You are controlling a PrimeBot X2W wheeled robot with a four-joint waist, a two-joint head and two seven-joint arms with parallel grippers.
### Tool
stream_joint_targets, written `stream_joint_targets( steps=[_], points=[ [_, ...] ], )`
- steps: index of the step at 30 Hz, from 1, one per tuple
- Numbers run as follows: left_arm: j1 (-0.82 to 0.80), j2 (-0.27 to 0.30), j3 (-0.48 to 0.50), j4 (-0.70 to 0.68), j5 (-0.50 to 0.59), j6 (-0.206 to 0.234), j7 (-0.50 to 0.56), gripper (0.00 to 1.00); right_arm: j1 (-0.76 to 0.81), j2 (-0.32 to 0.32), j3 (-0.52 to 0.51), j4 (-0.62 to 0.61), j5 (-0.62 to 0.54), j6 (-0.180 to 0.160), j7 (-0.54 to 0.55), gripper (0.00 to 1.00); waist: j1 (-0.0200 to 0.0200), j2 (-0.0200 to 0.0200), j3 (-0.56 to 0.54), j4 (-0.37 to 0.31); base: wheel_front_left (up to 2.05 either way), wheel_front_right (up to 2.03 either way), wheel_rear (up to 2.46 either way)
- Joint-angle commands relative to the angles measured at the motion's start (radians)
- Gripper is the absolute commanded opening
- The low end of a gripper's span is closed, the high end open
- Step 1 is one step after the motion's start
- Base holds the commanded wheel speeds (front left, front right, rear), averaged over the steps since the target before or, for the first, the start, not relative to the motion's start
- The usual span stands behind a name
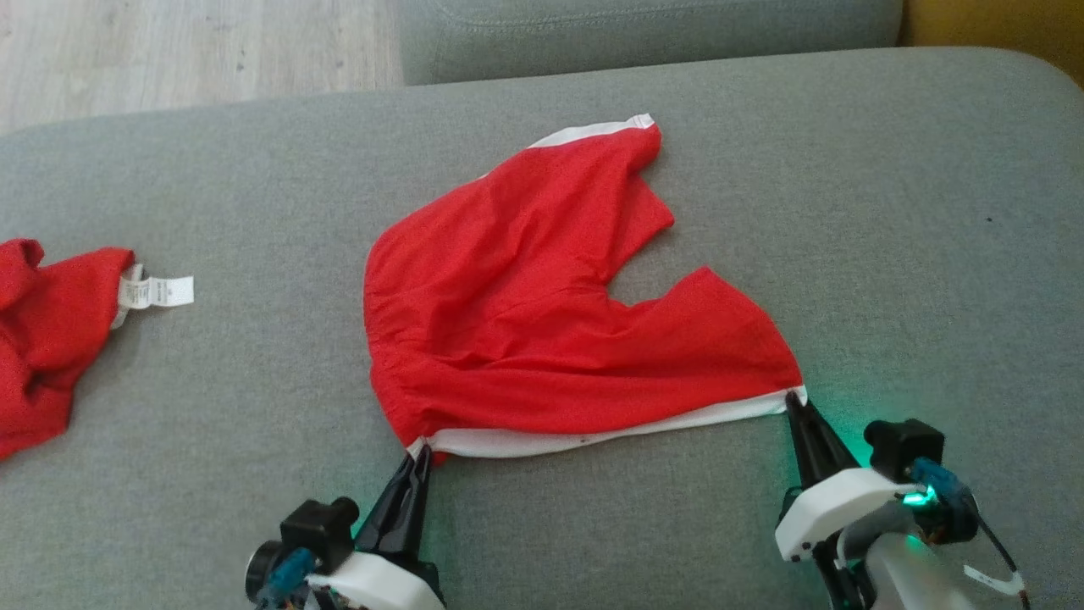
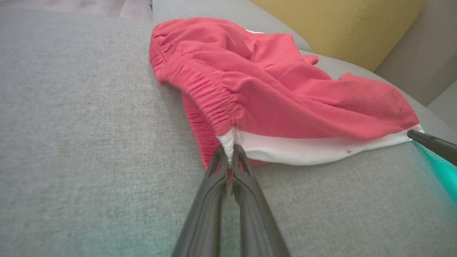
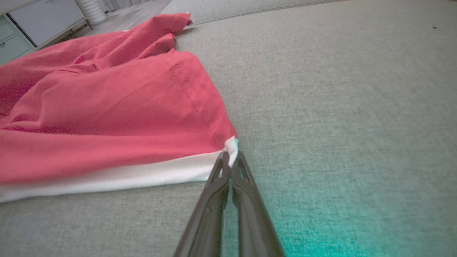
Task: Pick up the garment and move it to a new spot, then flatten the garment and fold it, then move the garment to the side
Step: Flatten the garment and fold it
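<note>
The garment (image 1: 525,322), a pair of red shorts, lies spread on the middle of the grey cushion (image 1: 889,212), towards its near edge. Its long near side, edged with a white band, runs left to right across the cushion. The gathered elastic waist faces the cushion's left. The two legs open towards the cushion's right and far side, with a V-shaped notch between them. The farther leg has a second strip of white trim along its outer side. The cloth is creased and slightly puffed, not fully flat.

The left gripper (image 1: 421,453) is clenched on the white band's left corner, just below the waist gathers; in the left wrist view its fingers (image 2: 214,185) pinch the bunched white cloth. The right gripper (image 1: 794,398) is clamped on the band's right corner, where white cloth sticks out between its tips (image 3: 230,159).

Another red cloth (image 1: 42,339) with a white label (image 1: 157,291) lies crumpled at the cushion's left edge, well apart from the shorts.
</note>
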Motion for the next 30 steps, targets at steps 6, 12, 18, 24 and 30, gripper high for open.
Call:
stream_joint_targets(
  steps=[6, 12, 18, 24, 30],
  points=[
    [-0.031, 0.051, 0.044, -0.136, 0.016, 0.002, -0.005, 0.0, -0.004, -0.005, 0.033, -0.121, 0.098, -0.001, -0.004, 0.0, -0.0001, 0.0, -0.049, 0.01, 0.0, 0.0, 0.0],
    [-0.113, 0.155, 0.043, -0.322, 0.054, 0.002, -0.005, 0.0, -0.099, -0.02, 0.104, -0.284, 0.242, -0.001, -0.004, 0.0, -0.0001, 0.0, -0.09, 0.014, 0.0, 0.0, 0.0],
    [-0.3, 0.325, 0.021, -0.495, 0.005, 0.002, 0.016, 0.0, -0.249, -0.108, 0.101, -0.516, 0.476, -0.001, 0.102, 0.0, -0.0001, 0.0, -0.126, 0.013, 0.0, 0.0, 0.0],
    [-0.458, 0.405, 0.041, -0.62, -0.087, 0.002, 0.115, 0.0, -0.358, -0.146, 0.027, -0.687, 0.561, -0.001, 0.238, 0.0, -0.0001, 0.0, -0.132, 0.014, 0.0, 0.0, 0.0],
    [-0.593, 0.385, 0.064, -0.535, -0.149, 0.028, 0.221, 0.0, -0.503, -0.155, 0.0, -0.685, 0.494, -0.001, 0.337, 0.0, -0.0001, 0.0, -0.065, 0.013, 0.0, 0.0, 0.0]
  ],
)
